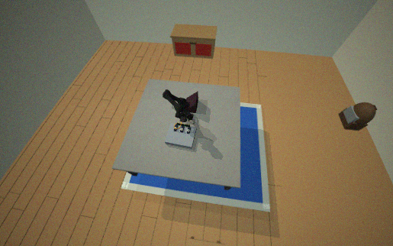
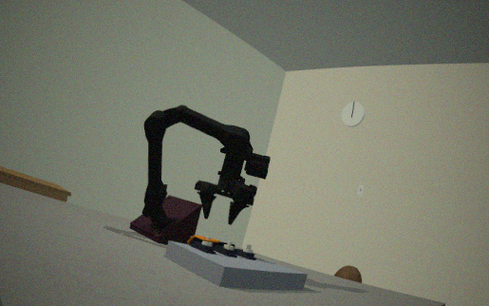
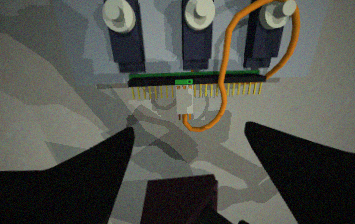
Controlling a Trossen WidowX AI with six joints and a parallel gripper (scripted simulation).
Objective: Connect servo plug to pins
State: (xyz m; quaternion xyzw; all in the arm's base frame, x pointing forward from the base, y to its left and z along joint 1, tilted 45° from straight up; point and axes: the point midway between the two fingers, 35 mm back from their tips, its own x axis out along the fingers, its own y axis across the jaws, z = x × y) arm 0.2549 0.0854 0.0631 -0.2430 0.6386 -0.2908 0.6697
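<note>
The holder (image 1: 180, 140) (image 2: 263, 279) (image 3: 161, 35) carries servos with white horns. Its pin row (image 3: 233, 89) sticks out toward the arm. A green band (image 3: 183, 82) has its dot at the right end in the wrist view. The white plug (image 3: 184, 102) sits square to the row under the band, its front end close against the header; small orange marks show at that end. I cannot tell how deep it is seated. The orange wire (image 3: 224, 102) leaves its rear on the dot's side. My gripper (image 2: 218, 220) (image 3: 189, 129) is open and empty, above and behind the plug, touching nothing.
The orange wire loops over the pins right of the plug and up around the right servo (image 3: 265, 46) in the wrist view. The dark red wedge (image 1: 194, 102) (image 2: 183, 214) (image 3: 180, 200) stands by the arm's base on the grey table (image 1: 149, 153) (image 2: 67, 252).
</note>
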